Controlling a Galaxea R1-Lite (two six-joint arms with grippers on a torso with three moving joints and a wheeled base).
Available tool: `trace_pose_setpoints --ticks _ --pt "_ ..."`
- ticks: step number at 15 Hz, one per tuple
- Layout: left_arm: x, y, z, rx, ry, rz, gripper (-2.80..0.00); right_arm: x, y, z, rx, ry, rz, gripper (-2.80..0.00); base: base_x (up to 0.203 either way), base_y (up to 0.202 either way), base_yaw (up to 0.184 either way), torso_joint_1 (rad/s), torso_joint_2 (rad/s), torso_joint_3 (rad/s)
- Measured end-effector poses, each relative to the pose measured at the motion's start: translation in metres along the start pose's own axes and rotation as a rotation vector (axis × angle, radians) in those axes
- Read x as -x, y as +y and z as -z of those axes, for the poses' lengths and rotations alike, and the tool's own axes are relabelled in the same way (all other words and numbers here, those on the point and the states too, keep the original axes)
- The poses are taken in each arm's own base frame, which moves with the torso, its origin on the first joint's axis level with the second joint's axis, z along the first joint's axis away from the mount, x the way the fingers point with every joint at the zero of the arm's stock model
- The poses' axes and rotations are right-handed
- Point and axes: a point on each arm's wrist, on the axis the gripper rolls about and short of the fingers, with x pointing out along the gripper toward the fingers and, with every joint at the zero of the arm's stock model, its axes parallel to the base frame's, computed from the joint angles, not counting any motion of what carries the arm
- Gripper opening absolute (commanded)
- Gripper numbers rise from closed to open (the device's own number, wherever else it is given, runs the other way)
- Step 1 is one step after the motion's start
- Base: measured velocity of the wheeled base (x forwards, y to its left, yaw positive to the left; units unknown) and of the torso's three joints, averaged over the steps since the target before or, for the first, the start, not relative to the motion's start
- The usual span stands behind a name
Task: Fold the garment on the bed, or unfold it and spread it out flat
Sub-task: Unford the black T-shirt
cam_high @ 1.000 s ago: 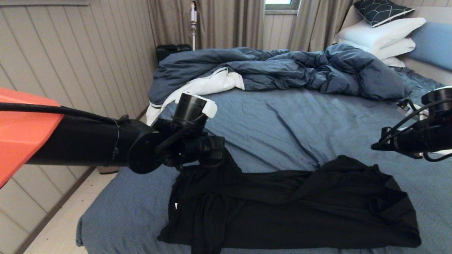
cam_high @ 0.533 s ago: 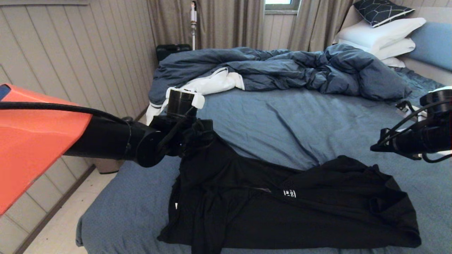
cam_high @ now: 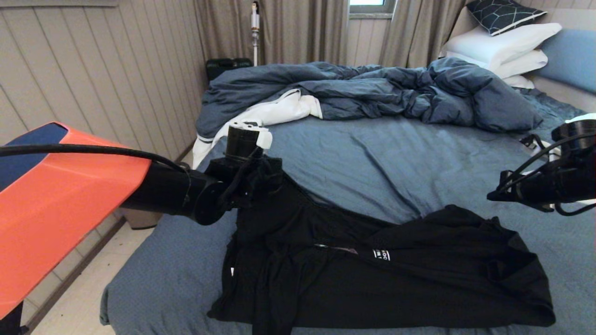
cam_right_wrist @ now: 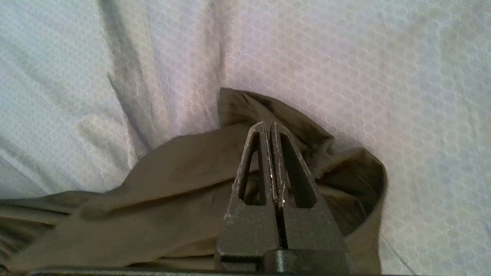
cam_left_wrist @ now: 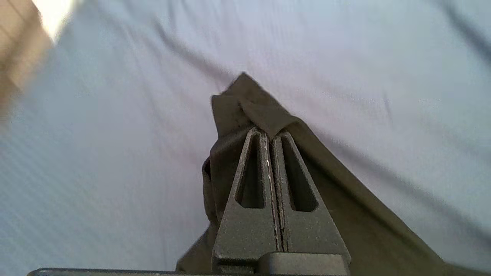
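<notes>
The shirt [cam_high: 382, 274] lies bunched across the near part of the bed [cam_high: 396, 158], only partly spread: the left hand [cam_left_wrist: 268, 132] pinches a lifted corner at the left, the right hand [cam_right_wrist: 268, 124] is shut on nothing above the bed at the right, flattening remains.

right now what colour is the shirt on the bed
Black, with a small white tag; the shirt shows best in the head view.
</notes>
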Motion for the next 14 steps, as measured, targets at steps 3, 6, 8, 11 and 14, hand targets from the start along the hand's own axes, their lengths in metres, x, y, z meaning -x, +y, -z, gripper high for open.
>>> trace_pose_setpoints --ticks 3,6,8,11,14 --pt "-0.002 0.005 -0.012 -0.021 -0.114 -0.061 -2.80 -0.001 0.001 0.001 0.001 0.003 -0.001 -2.80 0.000 0.000 0.000 0.000 0.00 0.000" --pt "-0.007 0.009 -0.011 -0.036 -0.126 -0.076 -2.80 -0.001 0.001 0.001 0.001 0.004 -0.001 -2.80 0.000 0.000 0.000 0.000 0.00 0.000" --pt "-0.013 0.009 -0.003 -0.045 -0.107 -0.080 -2.80 -0.001 0.001 0.001 0.002 0.005 -0.001 -2.80 0.000 0.000 0.000 0.000 0.00 0.000" --pt "-0.021 0.009 0.009 -0.059 -0.081 -0.079 -2.80 -0.002 0.000 0.001 0.001 0.007 0.000 -2.80 0.000 0.000 0.000 0.000 0.00 0.000" --pt "-0.025 0.011 0.020 -0.097 -0.027 -0.094 -2.80 -0.003 0.000 0.002 0.000 0.010 0.000 -2.80 0.000 0.000 0.000 0.000 0.00 0.000"
